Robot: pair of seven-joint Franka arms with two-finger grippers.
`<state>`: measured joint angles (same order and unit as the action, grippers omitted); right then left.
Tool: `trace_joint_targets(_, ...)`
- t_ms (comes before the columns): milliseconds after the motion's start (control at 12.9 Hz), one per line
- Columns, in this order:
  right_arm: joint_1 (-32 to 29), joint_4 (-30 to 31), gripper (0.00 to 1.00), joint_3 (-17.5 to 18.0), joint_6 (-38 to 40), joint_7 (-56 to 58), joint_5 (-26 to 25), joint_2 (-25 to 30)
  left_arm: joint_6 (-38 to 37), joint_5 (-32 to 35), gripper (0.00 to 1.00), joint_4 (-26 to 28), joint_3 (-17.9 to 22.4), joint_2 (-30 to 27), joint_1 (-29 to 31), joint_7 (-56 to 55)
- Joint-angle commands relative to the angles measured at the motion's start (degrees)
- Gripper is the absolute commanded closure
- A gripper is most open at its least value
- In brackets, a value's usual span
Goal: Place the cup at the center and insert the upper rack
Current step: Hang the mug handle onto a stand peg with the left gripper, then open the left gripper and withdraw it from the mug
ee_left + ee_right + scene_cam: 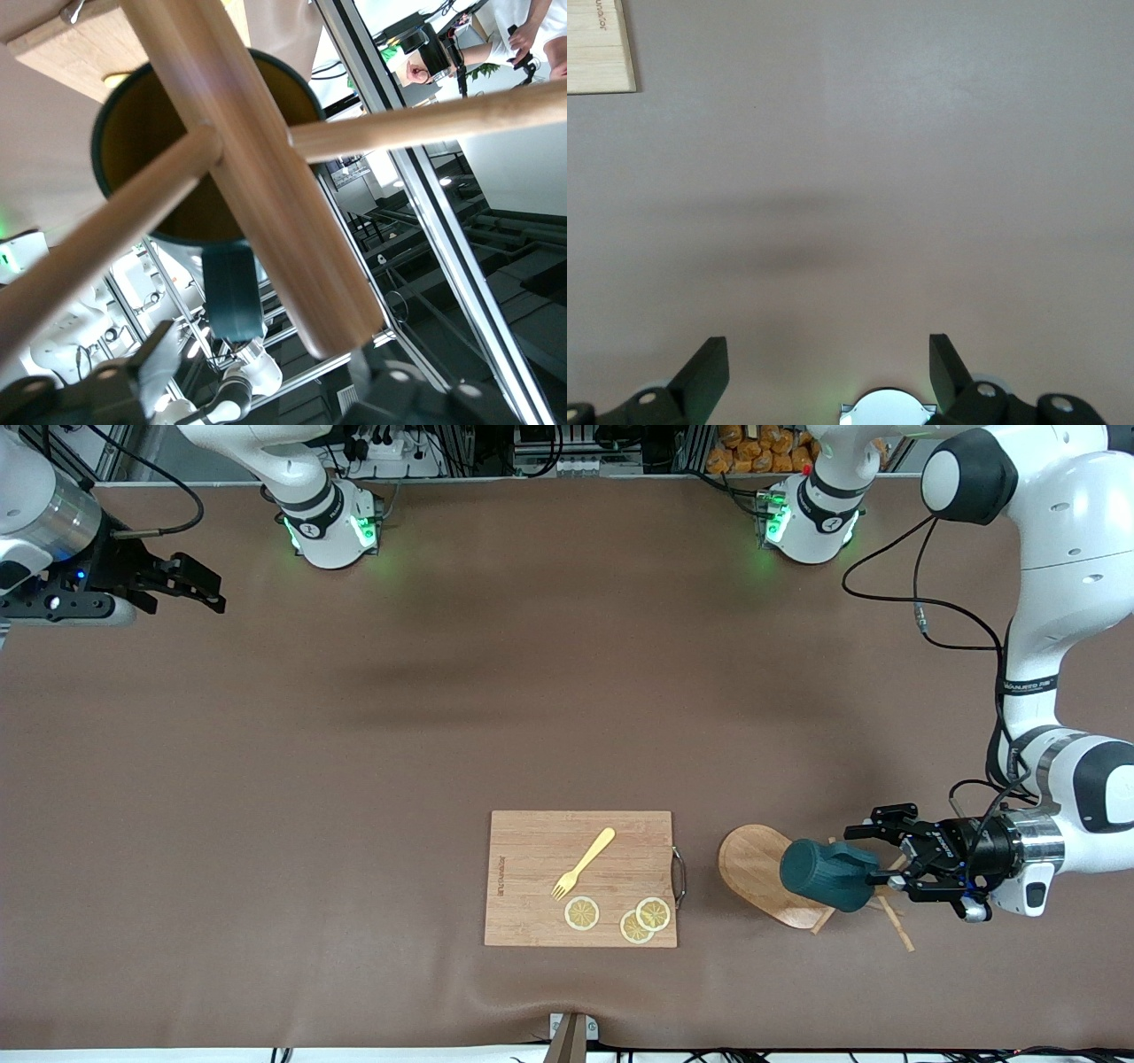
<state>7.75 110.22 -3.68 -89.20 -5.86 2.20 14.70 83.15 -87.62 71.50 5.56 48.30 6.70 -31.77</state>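
The cup (828,875), rigid, glazed and probably slick, hangs on the upright mug tree (780,886) beside the cutting board (580,879); my left gripper (886,859) gapes empty at its handle, my likeliest hold, while my right gripper (190,584) waits open.

Cutting board (580,879) with fork (583,864), lemon slices (582,913) beside standing rack (760,872); cup (824,875) on it.

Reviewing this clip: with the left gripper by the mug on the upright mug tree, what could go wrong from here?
1. The mug tree stands upright with the mug hanging on it; any nudge might tip both.
2. The left gripper stands open at the mug's handle, with thin pegs right beside it. Closing could catch a peg instead.
3. The cutting board with fork and lemon slices lies close by; dragging the mug toward the centre may hit it.

The right gripper waits, open.
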Motion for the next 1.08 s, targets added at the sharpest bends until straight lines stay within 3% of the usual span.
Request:
trace_joint_targets(0,-1.16,0.96,0.00,0.78,0.17,-0.03,-0.61,1.47,-2.02,-0.54,0.00,0.05,-0.46,-2.94,0.86,-4.95)
trace_joint_targets(155,-1.16,0.96,0.00,0.78,0.08,-0.03,-0.61,1.47,-2.64,0.78,0.00,0.05,-0.11,-6.01,1.03,-8.82)
trace_joint_targets(542,-1.16,0.88,0.00,0.78,0.17,0.59,-1.40,1.73,-4.39,11.23,0.00,-0.13,-0.02,-15.50,1.30,-15.59)
trace_joint_targets(1006,-1.24,0.88,0.00,0.43,-1.15,1.46,-1.40,2.17,-6.77,26.59,0.00,0.22,-0.63,-27.01,1.04,-14.90)
